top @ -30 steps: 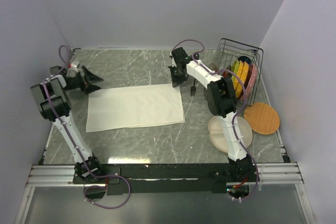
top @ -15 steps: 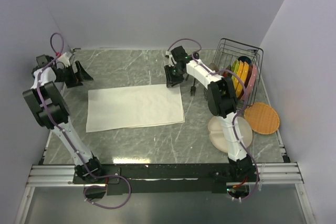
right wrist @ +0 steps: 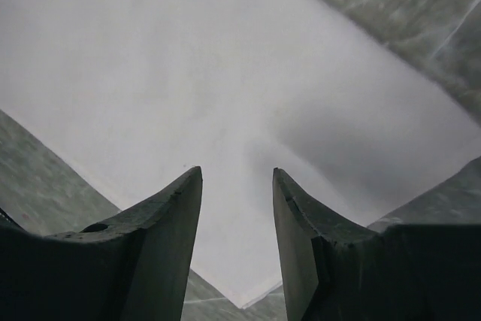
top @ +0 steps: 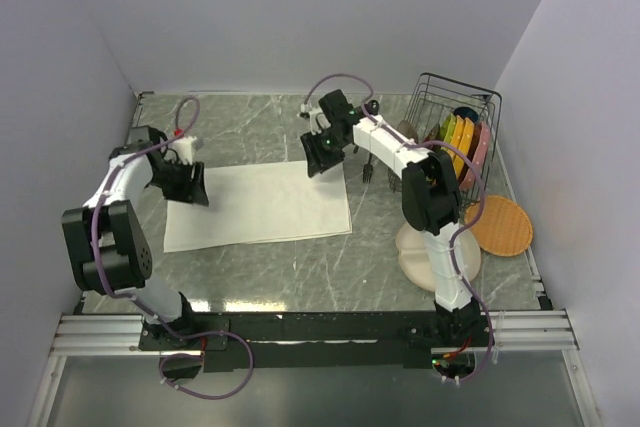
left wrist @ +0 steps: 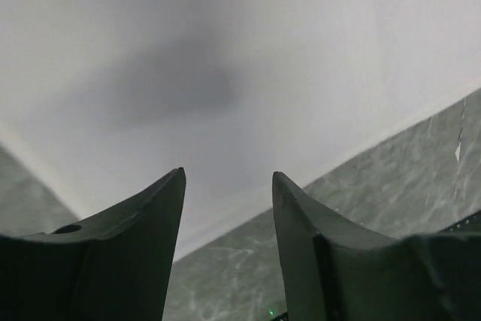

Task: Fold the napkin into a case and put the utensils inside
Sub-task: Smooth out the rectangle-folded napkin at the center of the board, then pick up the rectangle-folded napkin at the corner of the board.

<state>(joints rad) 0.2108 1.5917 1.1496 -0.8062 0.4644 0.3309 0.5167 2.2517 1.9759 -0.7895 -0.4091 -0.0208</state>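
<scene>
Napkin (top: pixel 260 205) is lying flat and folded in half as one wide cream strip on the table (top: pixel 300 277), left of centre, with its long sides running roughly parallel to the near edge. Doubled layers are showing along its near edge.

Left gripper (top: pixel 192 187) is sitting over the napkin's far-left corner. In the left wrist view its fingers (left wrist: pixel 146 219) are standing apart with nothing between them, only white cloth and a strip of marbled table showing below. Whether the tips are touching the cloth cannot be told.

Right gripper (top: pixel 316 155) is sitting over the napkin's far-right corner. In the right wrist view its fingers (right wrist: pixel 161 219) are likewise parted and gripping nothing, with the cloth's corner lying beneath them. Contact cannot be told here either.

Fork (top: pixel 368 171) is lying on the bare table just beside the napkin's far-right corner, partly hidden by the right arm. A spoon cannot be made out.

Wire rack (top: pixel 483 107) is standing at the far-right corner, holding coloured plates (top: pixel 455 142) on edge. A beige divided plate (top: pixel 412 247) and an orange disc (top: pixel 500 225) are lying near the right edge.
</scene>
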